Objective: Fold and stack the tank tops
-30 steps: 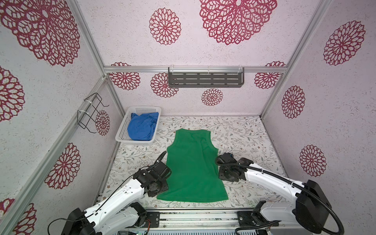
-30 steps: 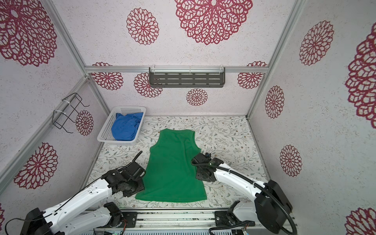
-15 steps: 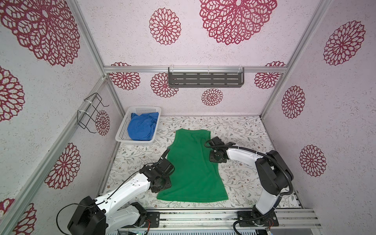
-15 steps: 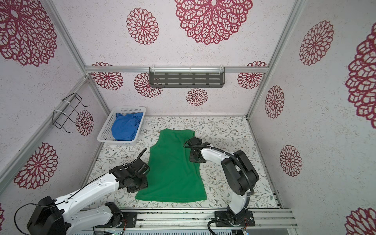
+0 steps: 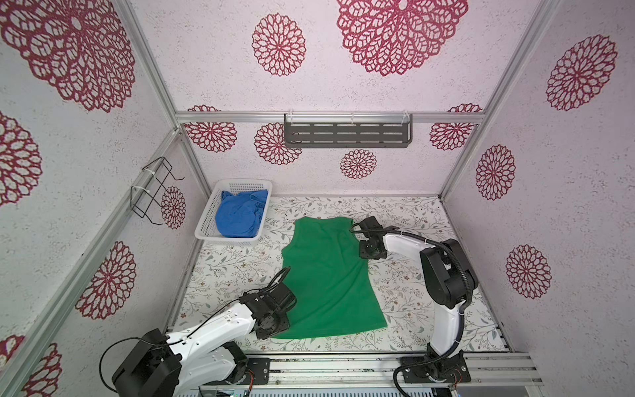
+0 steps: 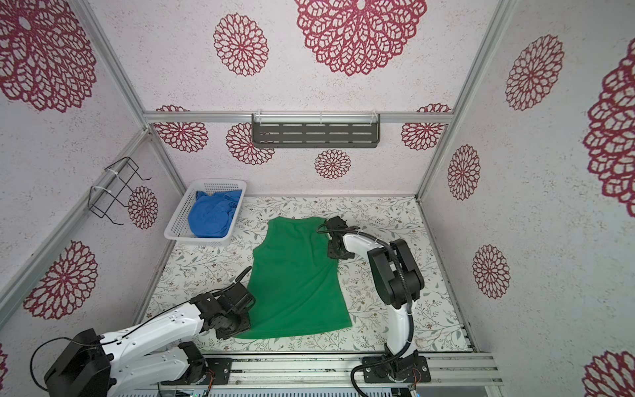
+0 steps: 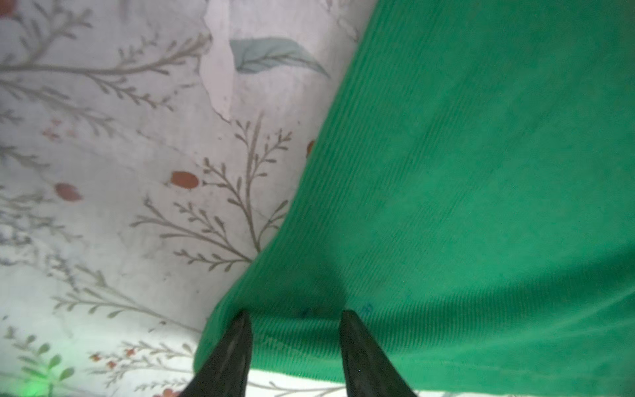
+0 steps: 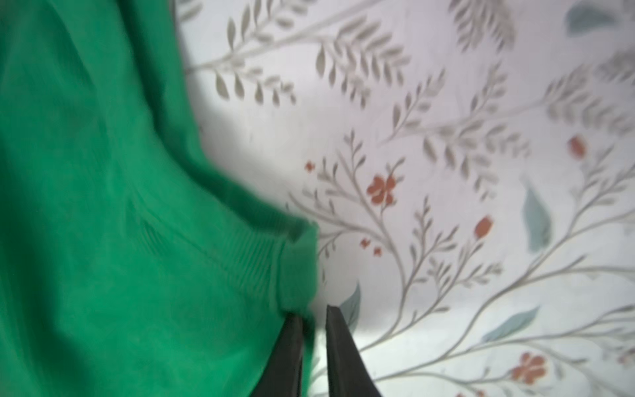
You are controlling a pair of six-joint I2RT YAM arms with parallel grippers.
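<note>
In both top views the green tank top (image 5: 326, 282) (image 6: 295, 285) lies flat mid-table, neck at the far side, hem at the front. The blue tank top (image 5: 238, 216) (image 6: 209, 216) sits crumpled in the white basket (image 5: 247, 184) (image 6: 220, 187). My left gripper (image 5: 276, 326) (image 6: 237, 326) (image 7: 295, 314) is open, its fingers spread over the green top (image 7: 464, 172) just inside the front-left hem corner. My right gripper (image 5: 365, 255) (image 6: 335, 254) (image 8: 311, 309) is at the right armhole's lower corner. Its jaws stand a narrow gap apart beside the bunched green edge (image 8: 103, 206).
The basket stands at the back left of the floral table (image 5: 412, 292). A grey slotted shelf (image 5: 347, 134) hangs on the back wall and a black wire rack (image 5: 154, 192) on the left wall. An aluminium rail (image 5: 343, 364) runs along the front edge.
My right arm swung from the green top's mid right edge to its right armhole. My left gripper shifted slightly toward the front-left hem corner. The green top has shifted a little, its front-right hem corner now further back.
</note>
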